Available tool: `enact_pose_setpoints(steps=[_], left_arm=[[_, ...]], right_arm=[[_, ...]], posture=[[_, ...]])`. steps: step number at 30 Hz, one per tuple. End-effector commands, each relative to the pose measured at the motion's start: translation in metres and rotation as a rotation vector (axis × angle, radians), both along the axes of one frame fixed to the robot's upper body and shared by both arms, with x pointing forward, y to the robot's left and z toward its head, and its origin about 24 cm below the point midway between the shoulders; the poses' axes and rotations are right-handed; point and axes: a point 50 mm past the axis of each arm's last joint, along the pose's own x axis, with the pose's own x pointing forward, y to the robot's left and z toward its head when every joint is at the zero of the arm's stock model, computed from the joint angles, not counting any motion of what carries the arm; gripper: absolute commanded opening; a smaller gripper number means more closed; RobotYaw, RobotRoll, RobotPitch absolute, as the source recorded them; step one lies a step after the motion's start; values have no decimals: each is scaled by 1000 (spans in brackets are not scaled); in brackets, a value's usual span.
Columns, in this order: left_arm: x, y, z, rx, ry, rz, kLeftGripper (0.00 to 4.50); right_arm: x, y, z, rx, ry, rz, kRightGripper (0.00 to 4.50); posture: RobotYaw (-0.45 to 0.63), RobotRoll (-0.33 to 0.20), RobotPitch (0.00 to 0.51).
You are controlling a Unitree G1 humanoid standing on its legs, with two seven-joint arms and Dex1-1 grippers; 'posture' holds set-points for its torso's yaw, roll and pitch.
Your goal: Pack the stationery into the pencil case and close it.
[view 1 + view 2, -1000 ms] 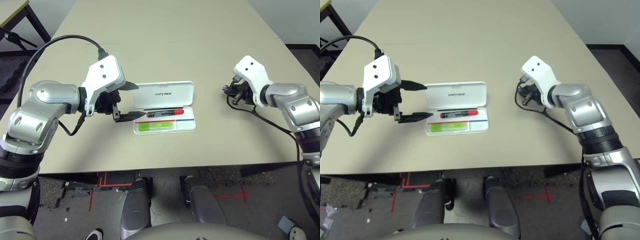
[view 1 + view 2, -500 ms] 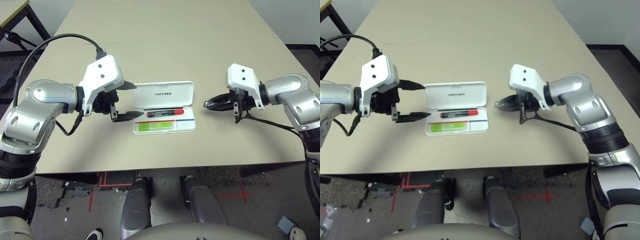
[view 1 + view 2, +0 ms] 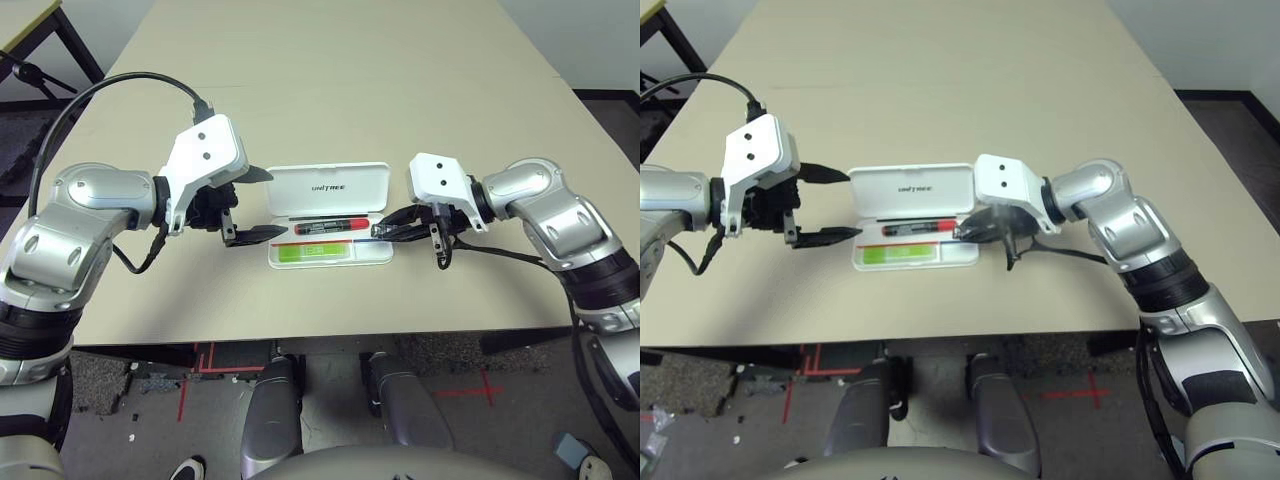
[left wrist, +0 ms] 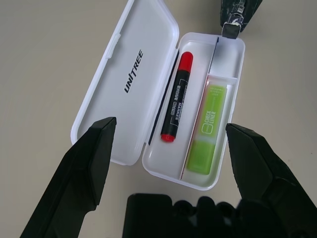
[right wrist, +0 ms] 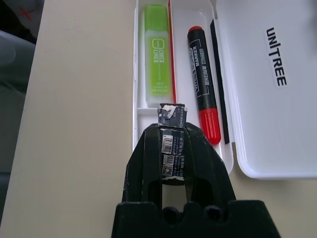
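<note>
White hard hinged pencil case (image 3: pixel 330 215) lies open between both grippers; green flat bar (image 4: pixel 208 129) and red-capped black marker (image 4: pixel 177 96) already inside. Right gripper (image 5: pixel 171 130) pinching small dark grey piece (image 5: pixel 171 116) right over end compartment rim. Left gripper (image 4: pixel 166 148) spread wide, just beside case. Risk: early release, piece bouncing off rim onto beige table (image 3: pixel 330 90).

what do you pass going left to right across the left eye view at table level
left gripper → open pencil case holding green bar and marker → right gripper, pinching a small dark piece at the case's right end
</note>
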Motion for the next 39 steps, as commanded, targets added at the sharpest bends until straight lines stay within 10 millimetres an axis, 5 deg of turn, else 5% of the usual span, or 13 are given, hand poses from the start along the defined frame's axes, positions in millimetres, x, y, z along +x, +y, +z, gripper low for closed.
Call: enact_pose_setpoints(steps=[1, 12, 18, 24, 32, 39], left_arm=[[-2, -2, -4, 14, 14, -6, 4500], [0, 4, -2, 27, 4, 19, 4500], [0, 4, -2, 26, 3, 21, 4500], [0, 8, -2, 28, 2, 39, 4500], [2, 19, -4, 14, 2, 83, 4500], [8, 32, -13, 8, 20, 133, 4500]], right_arm=[[0, 3, -13, -24, 11, 6, 332], [-1, 10, -32, -42, 17, 5, 332], [1, 10, -25, -2, 8, -9, 2434], [0, -13, -6, 78, 92, -65, 4452], [-7, -79, 4, 253, 247, -270, 4452], [-32, -123, 0, 337, 336, -408, 4452]], posture=[[-78, 0, 176], [-75, 0, 176], [-75, 0, 177], [-70, 0, 178], [-76, 0, 179], [-95, 0, 178]])
